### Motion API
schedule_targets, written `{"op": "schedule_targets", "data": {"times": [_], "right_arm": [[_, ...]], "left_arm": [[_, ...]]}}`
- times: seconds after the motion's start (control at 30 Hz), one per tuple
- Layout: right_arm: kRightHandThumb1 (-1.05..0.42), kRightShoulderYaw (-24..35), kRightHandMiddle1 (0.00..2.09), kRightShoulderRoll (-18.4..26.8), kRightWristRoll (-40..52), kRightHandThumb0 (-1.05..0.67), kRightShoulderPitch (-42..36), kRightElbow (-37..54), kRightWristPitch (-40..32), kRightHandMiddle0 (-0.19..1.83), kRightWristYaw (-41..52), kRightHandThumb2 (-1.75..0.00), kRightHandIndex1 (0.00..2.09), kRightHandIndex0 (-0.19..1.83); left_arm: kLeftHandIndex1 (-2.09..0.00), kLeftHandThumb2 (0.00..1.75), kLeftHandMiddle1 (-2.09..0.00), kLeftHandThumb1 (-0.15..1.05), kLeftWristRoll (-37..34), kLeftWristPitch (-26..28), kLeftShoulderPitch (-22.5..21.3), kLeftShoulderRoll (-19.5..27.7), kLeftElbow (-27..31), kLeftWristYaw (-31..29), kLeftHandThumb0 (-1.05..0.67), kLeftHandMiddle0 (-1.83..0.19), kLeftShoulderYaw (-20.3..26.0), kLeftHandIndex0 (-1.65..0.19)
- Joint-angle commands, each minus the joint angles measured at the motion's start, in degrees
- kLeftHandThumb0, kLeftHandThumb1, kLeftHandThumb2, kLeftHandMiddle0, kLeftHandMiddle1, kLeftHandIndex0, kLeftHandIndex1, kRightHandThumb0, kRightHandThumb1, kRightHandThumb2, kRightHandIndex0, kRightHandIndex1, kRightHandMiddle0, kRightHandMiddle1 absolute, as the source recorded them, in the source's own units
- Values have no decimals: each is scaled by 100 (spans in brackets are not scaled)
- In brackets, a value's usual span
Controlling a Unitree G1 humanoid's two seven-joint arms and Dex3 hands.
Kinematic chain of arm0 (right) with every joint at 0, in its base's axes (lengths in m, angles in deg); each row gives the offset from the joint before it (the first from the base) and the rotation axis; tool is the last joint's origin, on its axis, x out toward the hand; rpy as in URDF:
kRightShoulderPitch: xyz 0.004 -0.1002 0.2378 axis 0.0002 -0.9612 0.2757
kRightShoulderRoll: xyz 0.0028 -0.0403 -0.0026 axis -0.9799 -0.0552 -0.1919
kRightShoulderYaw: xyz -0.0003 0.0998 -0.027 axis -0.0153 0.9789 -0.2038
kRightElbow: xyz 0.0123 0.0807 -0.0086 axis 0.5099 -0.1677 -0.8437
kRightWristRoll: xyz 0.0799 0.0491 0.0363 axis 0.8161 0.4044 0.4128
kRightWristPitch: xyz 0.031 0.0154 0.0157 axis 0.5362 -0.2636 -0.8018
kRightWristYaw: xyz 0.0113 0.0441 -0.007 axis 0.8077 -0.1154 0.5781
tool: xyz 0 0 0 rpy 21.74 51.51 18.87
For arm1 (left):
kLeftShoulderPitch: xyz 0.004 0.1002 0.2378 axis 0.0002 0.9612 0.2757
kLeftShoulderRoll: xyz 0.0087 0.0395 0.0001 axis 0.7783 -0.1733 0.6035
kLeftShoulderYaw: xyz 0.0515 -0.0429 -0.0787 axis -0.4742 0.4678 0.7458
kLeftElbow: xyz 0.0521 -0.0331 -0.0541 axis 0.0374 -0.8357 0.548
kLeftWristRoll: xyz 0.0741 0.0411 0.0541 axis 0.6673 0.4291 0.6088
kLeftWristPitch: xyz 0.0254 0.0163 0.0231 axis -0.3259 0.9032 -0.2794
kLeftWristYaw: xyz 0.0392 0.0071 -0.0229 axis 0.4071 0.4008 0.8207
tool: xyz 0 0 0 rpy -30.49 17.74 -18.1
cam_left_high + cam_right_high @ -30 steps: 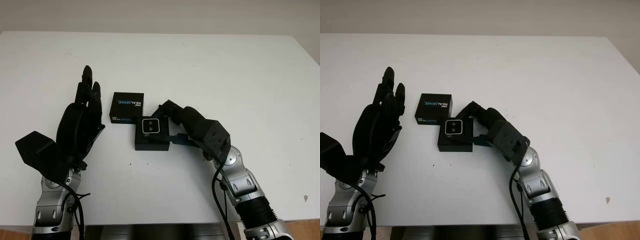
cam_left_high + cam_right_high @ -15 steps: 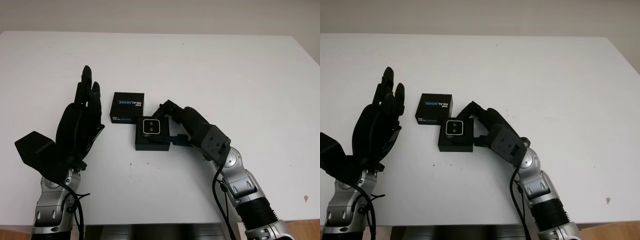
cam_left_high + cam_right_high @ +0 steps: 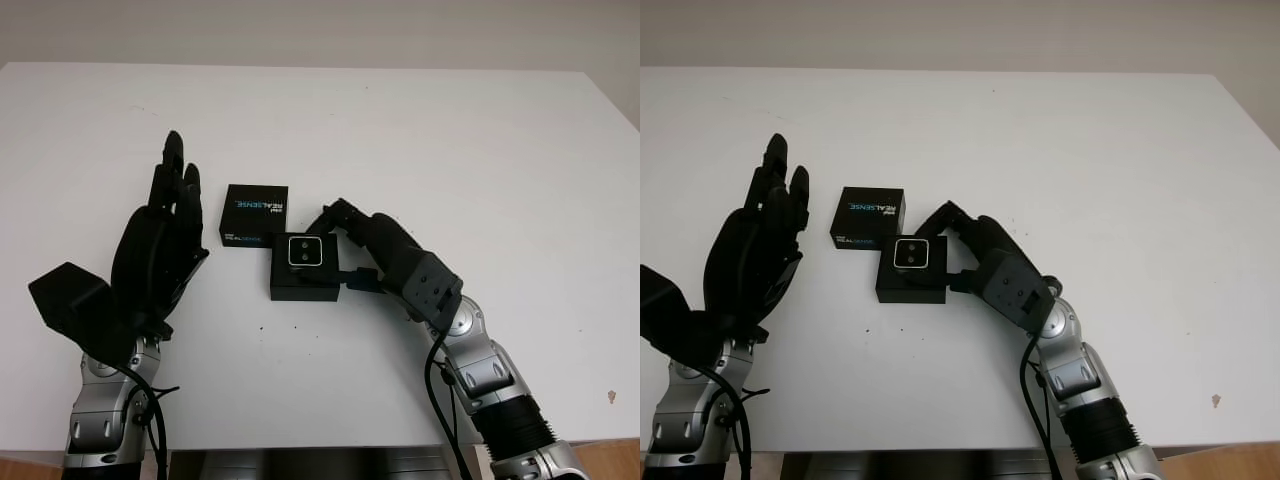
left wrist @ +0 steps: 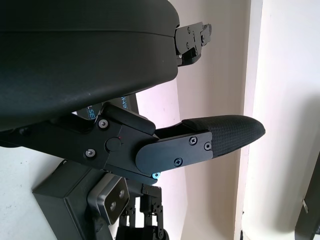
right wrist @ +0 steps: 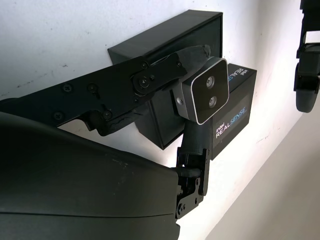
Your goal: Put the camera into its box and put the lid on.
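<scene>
The small silver-faced camera (image 3: 303,251) sits at the far end of the open black box (image 3: 303,285), lens side up. My right hand (image 3: 336,248) reaches in from the right and is shut on the camera, one finger behind it and the thumb over the box at the camera's near side. In the right wrist view the camera (image 5: 207,90) is pinched between fingers (image 5: 150,75) over the box (image 5: 165,37). The lid (image 3: 254,214), black with REALSENSE lettering, lies flat just beyond and left of the box. My left hand (image 3: 165,235) is open, raised to the left of the lid.
The white table (image 3: 450,140) stretches wide to the back and right. Its front edge (image 3: 300,447) runs close below both forearms.
My right wrist has eased slightly to the right while the camera stays held at the box. The left hand, lid and box have not moved.
</scene>
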Motion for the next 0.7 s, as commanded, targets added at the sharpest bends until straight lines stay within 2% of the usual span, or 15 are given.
{"op": "schedule_targets", "data": {"times": [0.0,0.37,0.4,0.5,0.67], "right_arm": [[-104,57,172,-3,-7,-48,-19,-33,86,28,-61,-5,6,18],[-104,-3,171,64,-52,-48,-29,-6,64,26,12,-5,5,17],[-104,-12,163,81,-41,-48,-27,11,26,21,77,-5,5,16],[-100,-31,121,122,-34,-52,-20,59,-90,12,239,-5,3,8],[-97,-98,72,193,-145,-56,-4,115,-193,11,394,-5,3,-3]], "left_arm": [[0,63,0,105,6,-21,57,8,89,-4,-83,19,6,19],[0,63,0,105,8,-47,33,-5,49,-1,-83,19,-3,19],[0,63,0,105,11,-40,45,-8,70,9,-83,19,-3,19],[0,63,0,105,-3,-26,60,-13,96,9,-83,19,2,19],[0,64,0,105,1,-31,64,-3,83,-4,-83,19,2,19]]}}
